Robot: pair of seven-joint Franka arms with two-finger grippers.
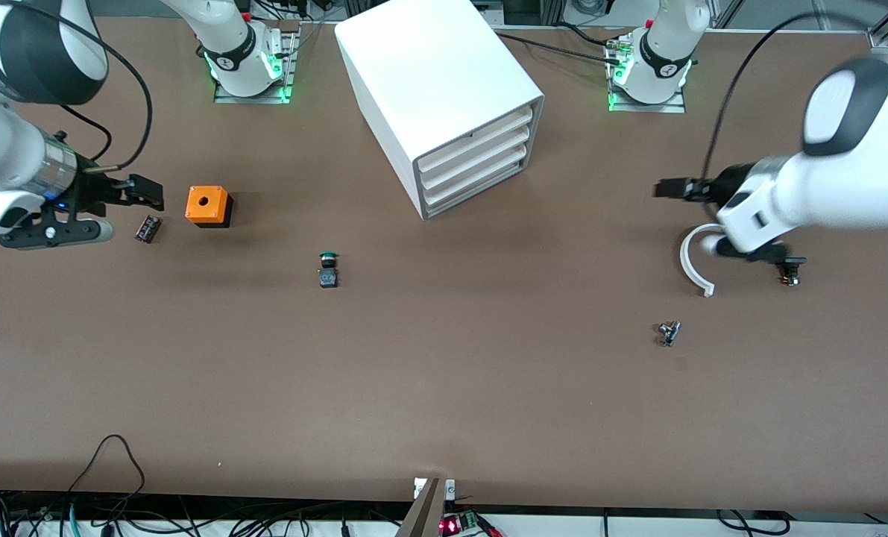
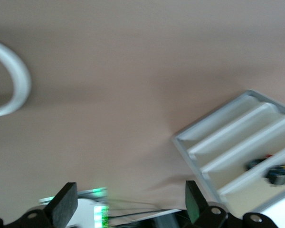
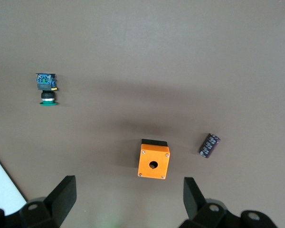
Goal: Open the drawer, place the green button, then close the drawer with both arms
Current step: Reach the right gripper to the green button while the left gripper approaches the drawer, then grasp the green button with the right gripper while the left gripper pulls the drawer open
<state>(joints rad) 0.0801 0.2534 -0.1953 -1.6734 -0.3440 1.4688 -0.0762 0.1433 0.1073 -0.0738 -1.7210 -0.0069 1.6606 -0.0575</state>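
The white cabinet (image 1: 444, 82) stands between the arms' bases, with all four drawers shut. The lowest drawer (image 1: 477, 181) also shows in the left wrist view (image 2: 232, 126). The button (image 1: 328, 268), with a green cap on a dark body, lies on the table nearer the front camera than the cabinet, and shows in the right wrist view (image 3: 47, 88). My right gripper (image 1: 134, 192) hangs open and empty over the right arm's end of the table, beside the orange box; its wrist view shows it (image 3: 128, 199) wide open. My left gripper (image 1: 682, 189) hangs open and empty over the left arm's end; its wrist view (image 2: 128, 206) is blurred.
An orange box with a hole (image 1: 207, 205) and a small black cylinder (image 1: 148, 228) lie near my right gripper. A white curved piece (image 1: 693, 261) and a small dark part (image 1: 789, 277) lie under my left arm. A small metal part (image 1: 668, 333) lies nearer the front camera.
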